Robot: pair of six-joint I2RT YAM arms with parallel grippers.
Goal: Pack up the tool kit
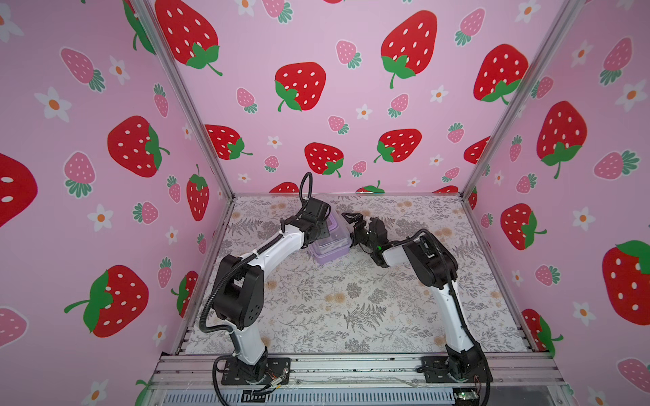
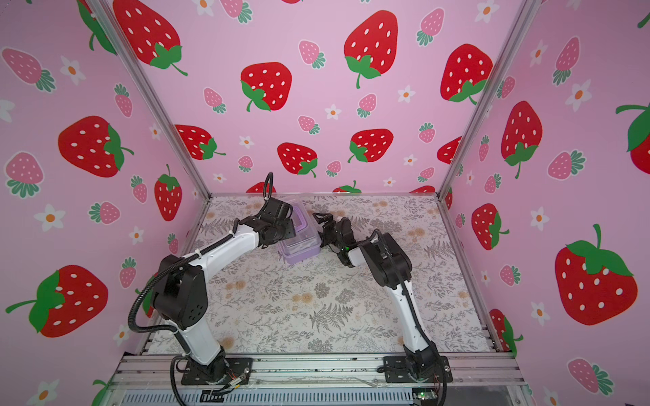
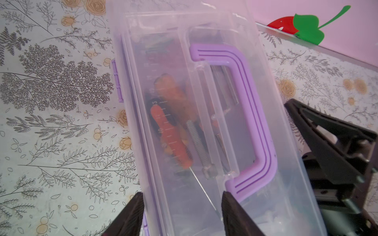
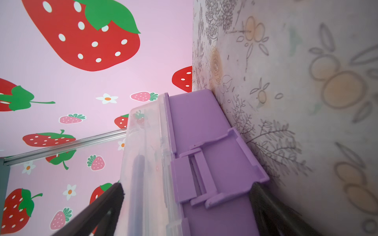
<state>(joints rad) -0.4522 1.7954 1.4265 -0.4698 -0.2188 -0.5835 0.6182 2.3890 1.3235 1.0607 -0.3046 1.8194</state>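
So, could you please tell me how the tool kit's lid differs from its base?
The lid is clear, showing tools through it; the base is opaque lilac. The lid sits on top and carries a purple handle; the base rests on the table. Both share one rectangular outline.

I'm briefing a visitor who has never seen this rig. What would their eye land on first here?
First the pink walls covered in big red strawberries, boxing in the floral table on three sides. Then the tool kit, lilac base and clear lid, at the table's far middle, with the left gripper over its lid and the right gripper straddling its latch end.
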